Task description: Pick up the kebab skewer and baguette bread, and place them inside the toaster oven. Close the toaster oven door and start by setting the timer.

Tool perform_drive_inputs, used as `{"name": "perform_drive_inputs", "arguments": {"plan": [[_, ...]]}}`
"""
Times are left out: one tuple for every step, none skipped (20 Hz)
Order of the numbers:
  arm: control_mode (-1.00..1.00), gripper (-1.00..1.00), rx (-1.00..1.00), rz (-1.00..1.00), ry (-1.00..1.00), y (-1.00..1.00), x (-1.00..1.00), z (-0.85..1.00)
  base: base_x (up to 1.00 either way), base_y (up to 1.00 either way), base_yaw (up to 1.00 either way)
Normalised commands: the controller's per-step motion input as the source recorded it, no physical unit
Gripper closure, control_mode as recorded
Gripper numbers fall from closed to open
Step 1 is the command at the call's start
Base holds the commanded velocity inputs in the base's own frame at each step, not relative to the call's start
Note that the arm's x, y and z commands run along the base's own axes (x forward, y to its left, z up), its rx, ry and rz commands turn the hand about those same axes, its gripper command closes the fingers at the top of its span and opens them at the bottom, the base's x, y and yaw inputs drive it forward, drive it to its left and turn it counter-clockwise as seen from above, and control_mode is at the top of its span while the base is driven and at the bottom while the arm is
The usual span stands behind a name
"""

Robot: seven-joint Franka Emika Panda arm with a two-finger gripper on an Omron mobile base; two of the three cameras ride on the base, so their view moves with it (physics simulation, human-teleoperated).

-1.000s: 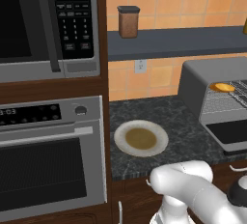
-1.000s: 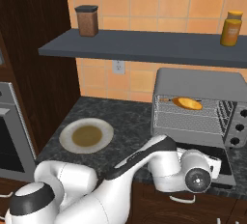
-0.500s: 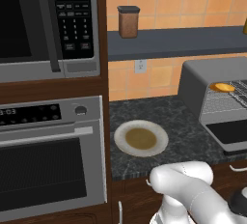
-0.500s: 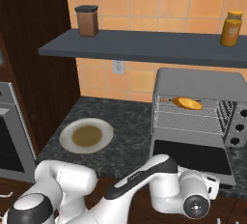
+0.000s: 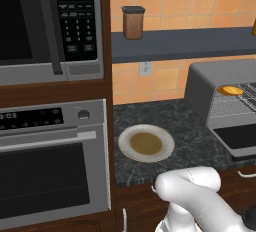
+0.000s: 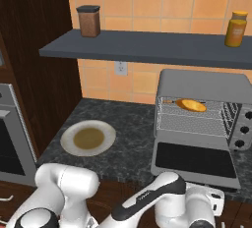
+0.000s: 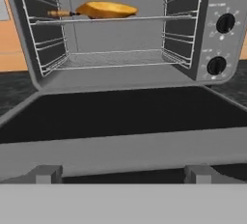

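The grey toaster oven (image 6: 202,82) stands at the counter's right with its dark glass door (image 6: 193,159) dropped flat open. On the upper wire rack lie the golden baguette bread (image 7: 106,9) and, behind it, the kebab skewer, of which only the tan stick end (image 7: 59,13) pokes out to the left. Both also appear in the right base view, the baguette (image 6: 192,105) and the stick end (image 6: 170,102). My gripper (image 6: 212,201) hangs low, just in front of and below the door's front edge (image 7: 120,150); its fingers are hidden. Three black knobs (image 7: 225,23) sit on the oven's right panel.
A white plate (image 6: 65,138) with a brownish centre lies on the dark counter left of the oven. Above runs a grey shelf (image 6: 147,50) with a brown canister (image 6: 89,21) and an orange bottle (image 6: 236,28). A microwave (image 5: 50,21) and wall oven (image 5: 50,176) fill the left.
My hand has sunk from over the open door to below its front edge, with the arm folding lower. Door, bread and skewer have not moved.
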Motion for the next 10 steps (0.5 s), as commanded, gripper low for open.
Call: {"name": "perform_drive_inputs", "arguments": {"plan": [[-1.00, -1.00, -0.02, 0.12, -0.11, -0.23, -0.30, -0.31, 0.00, 0.00, 0.00], [-1.00, -1.00, -0.02, 0.11, -0.07, -0.14, -0.04, -0.38, 0.00, 0.00, 0.00], [-1.00, -1.00, -0.03, 0.09, -0.07, -0.01, -0.01, -0.34, 0.00, 0.00, 0.00], [-1.00, -1.00, -0.02, 0.05, -0.05, 0.00, 0.00, -0.33, 0.00, 0.00, 0.00], [-1.00, -1.00, -0.04, 0.03, -0.06, -0.06, 0.00, -0.36, 0.00, 0.00, 0.00], [-1.00, -1.00, -0.05, 0.04, -0.04, -0.06, 0.00, -0.38, 0.00, 0.00, 0.00], [-1.00, -1.00, -0.03, 0.02, -0.04, -0.07, 0.00, -0.24, 0.00, 0.00, 0.00], [-1.00, -1.00, -0.02, 0.03, -0.04, -0.10, 0.00, -0.22, 0.00, 0.00, 0.00], [-1.00, -1.00, -0.01, 0.02, -0.02, -0.12, 0.00, -0.16, 0.00, 0.00, 0.00], [-1.00, -1.00, -0.01, 0.00, -0.01, -0.06, 0.00, -0.16, 0.00, 0.00, 0.00]]}}
